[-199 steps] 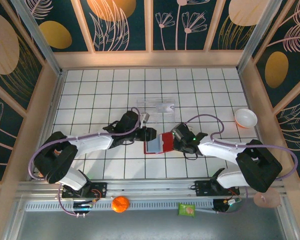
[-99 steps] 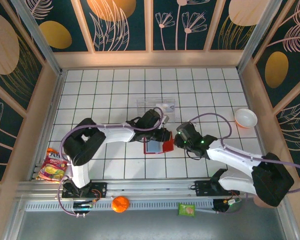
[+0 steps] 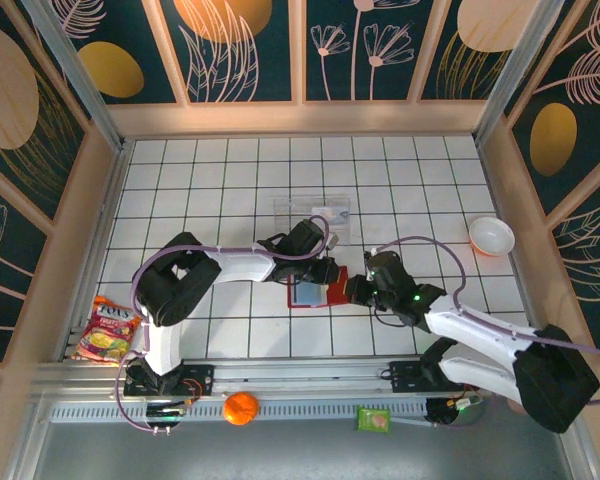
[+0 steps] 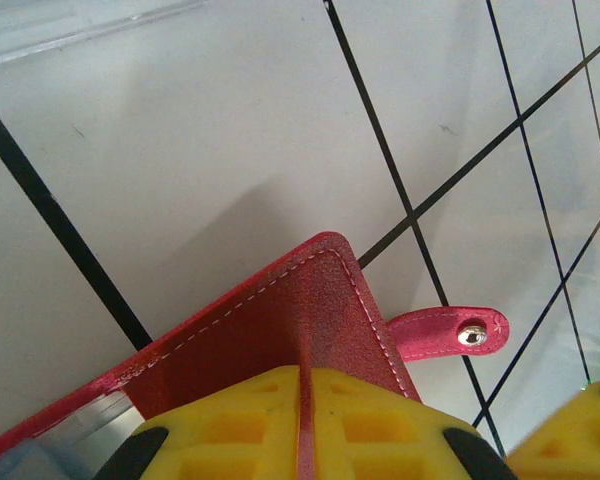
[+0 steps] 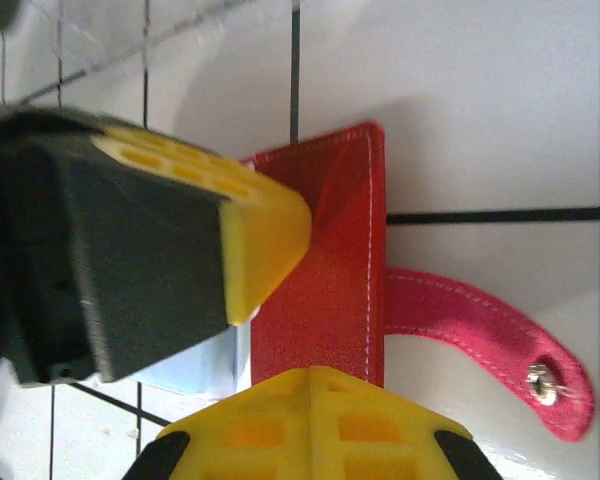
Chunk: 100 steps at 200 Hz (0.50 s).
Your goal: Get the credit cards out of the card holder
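Note:
The red card holder point(image 3: 315, 293) lies on the white grid table between both arms, open, its red flap about flat. In the left wrist view my left gripper point(image 4: 302, 375) is shut on that red flap point(image 4: 280, 320), a thin red strip pinched between the yellow pads. The snap tab point(image 4: 450, 333) sticks out to the right. My right gripper point(image 5: 310, 375) is shut, its tips against the card holder point(image 5: 325, 270) beside the tab point(image 5: 480, 330). The left gripper's finger point(image 5: 265, 225) presses the flap from the far side. Pale blue lining point(image 5: 195, 370) peeks out. I cannot pick out the credit cards.
A clear plastic tray point(image 3: 315, 212) sits just behind the left gripper point(image 3: 326, 272). A white bowl point(image 3: 491, 236) stands at the right wall and a snack bag point(image 3: 105, 328) at the left. An orange point(image 3: 241, 408) and a green packet point(image 3: 373, 420) rest on the front rail.
The left gripper reached right to the card holder and closed on its flap. The right gripper let go, shifted slightly right and closed. The flap still lies about flat.

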Motion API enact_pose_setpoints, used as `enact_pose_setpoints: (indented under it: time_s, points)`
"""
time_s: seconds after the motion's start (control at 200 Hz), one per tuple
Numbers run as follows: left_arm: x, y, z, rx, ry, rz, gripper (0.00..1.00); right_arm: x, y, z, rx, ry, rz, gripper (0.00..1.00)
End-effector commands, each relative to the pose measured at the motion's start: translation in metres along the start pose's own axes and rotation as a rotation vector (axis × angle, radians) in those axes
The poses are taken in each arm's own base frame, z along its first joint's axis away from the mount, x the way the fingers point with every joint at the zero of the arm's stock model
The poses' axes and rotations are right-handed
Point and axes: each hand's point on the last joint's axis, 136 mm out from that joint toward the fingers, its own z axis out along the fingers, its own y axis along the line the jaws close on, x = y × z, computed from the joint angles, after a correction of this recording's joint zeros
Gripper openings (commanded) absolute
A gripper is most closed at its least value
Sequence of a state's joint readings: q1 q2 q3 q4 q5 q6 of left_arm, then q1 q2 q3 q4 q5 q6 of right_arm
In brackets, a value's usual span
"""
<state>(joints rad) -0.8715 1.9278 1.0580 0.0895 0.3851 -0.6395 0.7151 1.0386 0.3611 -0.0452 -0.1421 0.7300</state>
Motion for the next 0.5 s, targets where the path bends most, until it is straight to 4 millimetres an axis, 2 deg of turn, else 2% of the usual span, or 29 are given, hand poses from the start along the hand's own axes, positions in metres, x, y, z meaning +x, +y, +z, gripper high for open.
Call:
enact_pose_setpoints:
  time_s: [0.0,0.14,0.26,0.28,0.305,0.385,0.495]
  points:
    - [-0.004,-0.001,-0.002,-0.015,-0.003,-0.011,0.11,-0.006,0.023,0.006,-0.110,-0.008,-0.044,0.00]
    - [-0.018,-0.002,-0.021,-0.049,-0.086,-0.009,0.14,-0.001,-0.005,0.020,0.025,0.022,-0.004,0.00]
    - [-0.035,0.001,-0.056,-0.063,-0.200,-0.033,0.27,0.007,-0.034,0.026,0.176,0.056,0.020,0.00]
    - [-0.027,0.012,-0.057,-0.082,-0.194,-0.051,0.29,0.007,-0.038,0.026,0.195,0.056,0.022,0.00]
    - [-0.030,0.012,-0.069,-0.078,-0.223,-0.053,0.32,0.006,-0.041,0.027,0.213,0.053,0.021,0.00]
    - [-0.023,0.034,-0.085,-0.114,-0.248,-0.088,0.40,0.005,-0.044,0.027,0.240,0.050,0.016,0.00]
    - [-0.002,0.064,-0.092,-0.167,-0.236,-0.141,0.46,0.003,-0.043,0.028,0.247,0.049,0.012,0.00]
